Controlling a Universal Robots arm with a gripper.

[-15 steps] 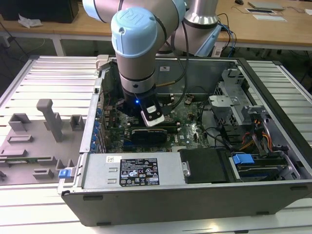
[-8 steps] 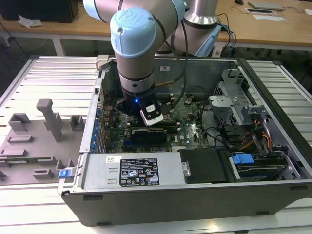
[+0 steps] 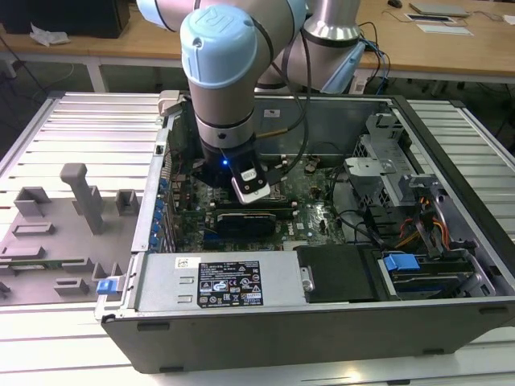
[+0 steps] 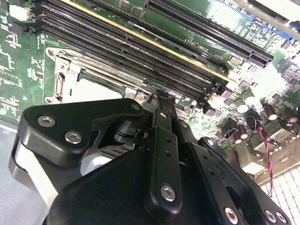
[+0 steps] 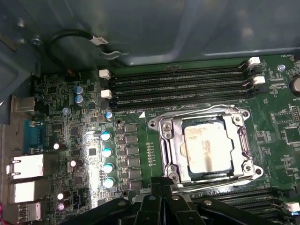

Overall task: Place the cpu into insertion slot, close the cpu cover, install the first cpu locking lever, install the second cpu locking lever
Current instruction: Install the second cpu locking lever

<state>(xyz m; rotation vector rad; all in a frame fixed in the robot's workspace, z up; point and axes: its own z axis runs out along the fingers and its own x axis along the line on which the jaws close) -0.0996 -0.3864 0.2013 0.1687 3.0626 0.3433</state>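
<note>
The cpu (image 5: 208, 143), a pale tan-silver square, lies in the insertion slot (image 5: 206, 177) on the green motherboard. The silvery cpu cover (image 5: 172, 140) lies flat around it, and the chip shows through its window. Thin wire levers run along the frame's sides (image 5: 244, 140) and by the memory slots (image 5: 197, 112). My gripper (image 5: 159, 186) is shut, its black fingertips together just off one corner of the socket. In the second wrist view the gripper (image 4: 157, 97) meets at the cover's edge (image 4: 89, 70). It pinches no lever. The arm's wrist (image 3: 229, 153) hangs over the open case.
Long black memory slots (image 5: 178, 86) run beside the socket, with several capacitors (image 5: 107, 150) and rear ports (image 5: 26, 168) nearby. A black cable loop (image 5: 70, 37) hangs by the grey case wall (image 5: 197, 28). The power supply (image 3: 233, 281) lines the case front. Grey fixtures (image 3: 56, 233) stand at the exterior view's left.
</note>
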